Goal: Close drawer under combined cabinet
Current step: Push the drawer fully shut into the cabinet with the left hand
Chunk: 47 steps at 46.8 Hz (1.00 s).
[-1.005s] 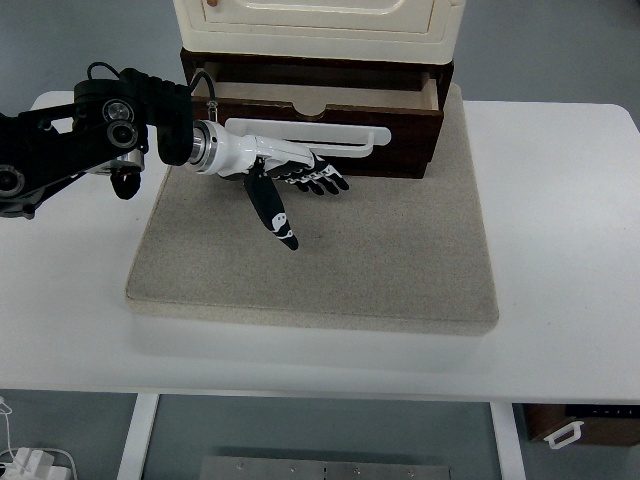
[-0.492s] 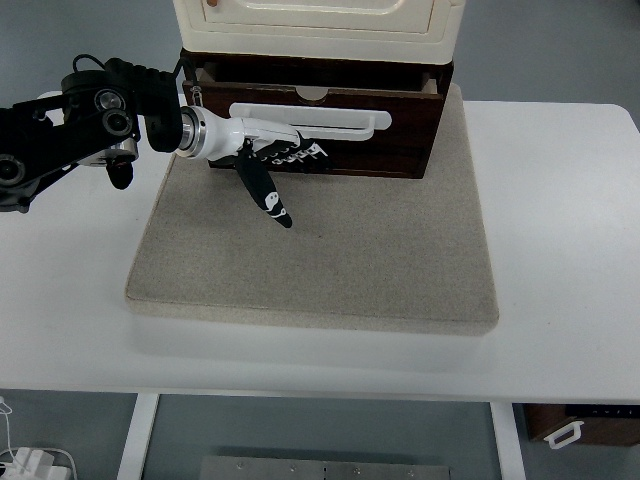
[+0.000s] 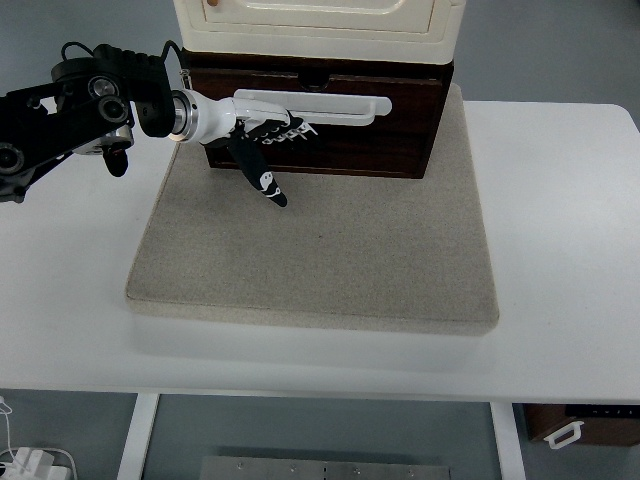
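The dark brown drawer point(image 3: 370, 130) sits under the cream cabinet point(image 3: 318, 28), its front nearly flush with the cabinet base. A long white handle point(image 3: 315, 106) runs across the drawer front. My left hand point(image 3: 268, 140) comes in from the left, fingers flat against the drawer front just below the handle, thumb pointing down toward the mat. It holds nothing. The right arm is out of view.
The cabinet stands at the back of a grey mat point(image 3: 320, 240) on a white table point(image 3: 560, 230). A brown box with a white handle point(image 3: 575, 428) sits on the floor at lower right. A white power strip point(image 3: 30, 465) lies at lower left.
My left hand has pushed away toward the cabinet, and the drawer has slid in from clearly open to nearly shut.
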Tool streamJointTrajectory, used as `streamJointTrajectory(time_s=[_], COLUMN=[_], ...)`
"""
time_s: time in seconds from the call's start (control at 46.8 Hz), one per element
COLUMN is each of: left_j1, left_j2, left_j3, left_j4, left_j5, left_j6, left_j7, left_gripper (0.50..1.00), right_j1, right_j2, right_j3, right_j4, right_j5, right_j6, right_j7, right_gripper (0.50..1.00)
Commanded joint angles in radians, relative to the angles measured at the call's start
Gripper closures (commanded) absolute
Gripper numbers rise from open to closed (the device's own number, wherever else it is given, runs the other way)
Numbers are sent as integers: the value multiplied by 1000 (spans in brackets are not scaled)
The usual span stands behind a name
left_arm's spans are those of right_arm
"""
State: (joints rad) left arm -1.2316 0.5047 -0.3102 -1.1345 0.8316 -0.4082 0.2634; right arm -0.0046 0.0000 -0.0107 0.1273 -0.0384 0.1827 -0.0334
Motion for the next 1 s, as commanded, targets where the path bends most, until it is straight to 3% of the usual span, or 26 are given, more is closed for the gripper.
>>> streamJointTrajectory(time_s=[0.0,0.492,0.791,0.983], left_j1=[0,-8,1,1], left_j2=[-2,-2,-34,-35], left_j3=[0,-1,-3,-36], left_j4=[7,16,-34,-128], left_j5=[0,-14,-6,-16], left_j6=[3,28,16,17], left_j7=[-1,-9,-16,-53], left_gripper=[500,500,500,500], right_j1=[0,0,0,0], right_j2=[0,0,0,0], right_j3=[0,0,0,0], right_j4=[0,0,0,0], right_j5=[0,0,0,0], right_j6=[0,0,1,0], right_j7=[0,0,0,0], right_gripper=[548,548,548,548])
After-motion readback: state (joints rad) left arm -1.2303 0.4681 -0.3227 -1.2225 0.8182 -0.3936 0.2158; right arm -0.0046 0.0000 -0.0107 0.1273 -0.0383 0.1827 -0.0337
